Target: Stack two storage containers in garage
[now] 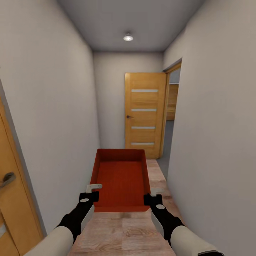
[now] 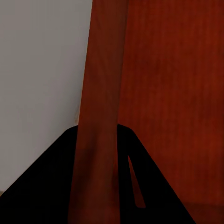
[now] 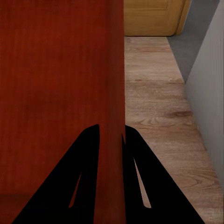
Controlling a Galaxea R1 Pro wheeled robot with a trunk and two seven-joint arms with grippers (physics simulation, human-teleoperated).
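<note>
I hold one orange-red lidless storage container (image 1: 122,177) level in front of me, above the light wood plank floor (image 1: 124,231) of a narrow hallway. My left gripper (image 1: 93,192) is shut on the container's left wall near its near corner; that wall (image 2: 100,93) runs between the dark fingers of the left gripper (image 2: 100,140). My right gripper (image 1: 151,197) is shut on the right wall, and the bin's inside (image 3: 56,93) lies beside the right gripper (image 3: 112,135). The second container is out of view.
White walls stand close on both sides. An open wooden door (image 1: 145,113) is at the hallway's far end. Next to it on the right is an open wooden-framed doorway (image 1: 172,106) with a grey floor (image 1: 165,142) beyond. Another wooden door with a handle (image 1: 8,179) is near left.
</note>
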